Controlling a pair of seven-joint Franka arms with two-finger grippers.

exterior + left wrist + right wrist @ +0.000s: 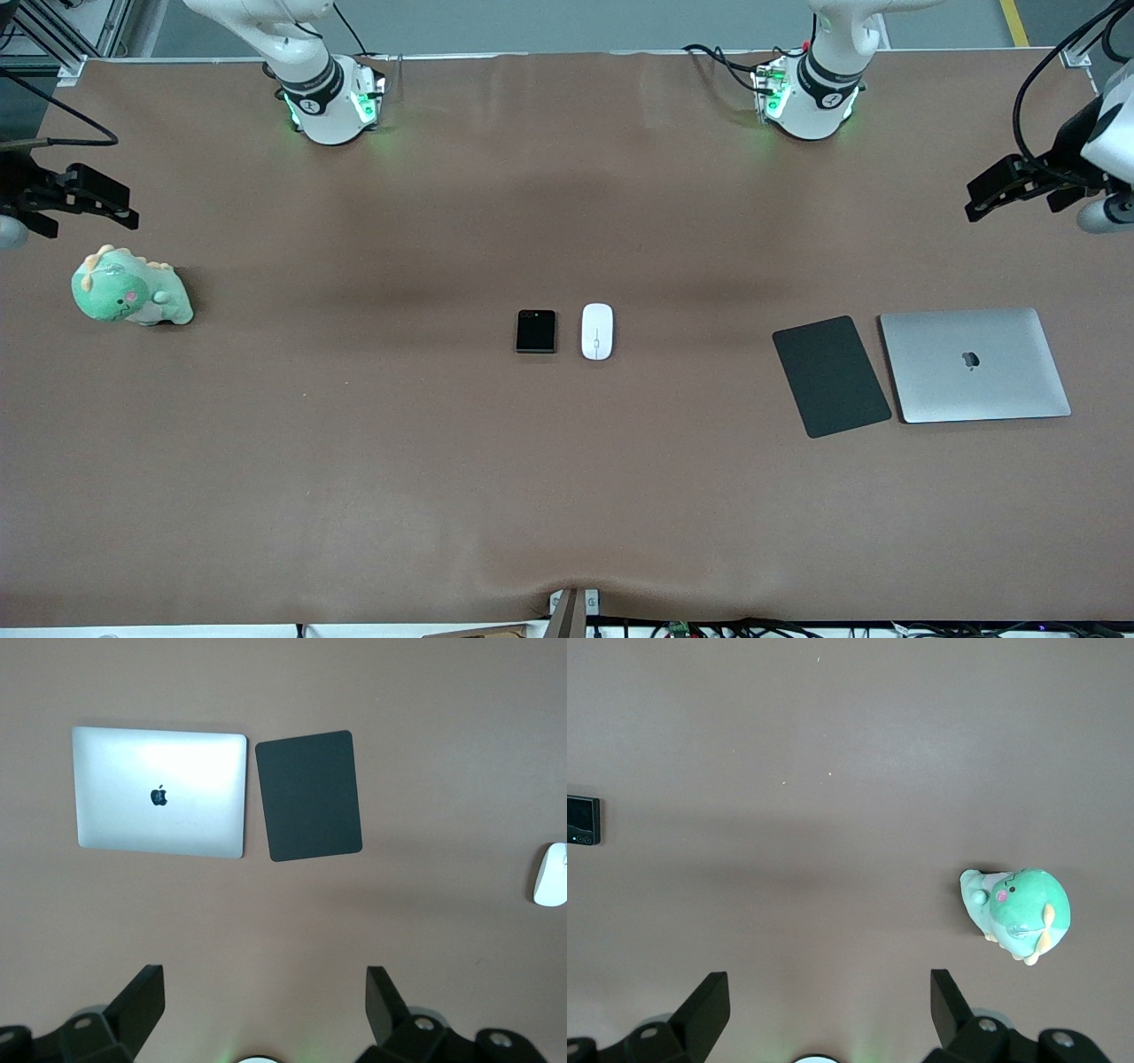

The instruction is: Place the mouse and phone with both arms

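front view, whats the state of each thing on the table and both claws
mouse: flat on the table, untouched, beside the phone
phone: flat, screen dark
laptop: lid closed
mat: flat, nothing on it
plush dinosaur: lying on its side
left claw: open, empty
right claw: open, empty

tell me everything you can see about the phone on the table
The phone is a small black slab, nearly square with rounded corners, glossy-looking, with a thin lighter rim. Tiny marks sit along its edge farthest from the front camera. It lies flat on the brown table near the middle, beside the white mouse, which lies toward the left arm's end; a narrow gap separates them. Nothing touches it but the table. The right wrist view catches only part of it at the frame edge.
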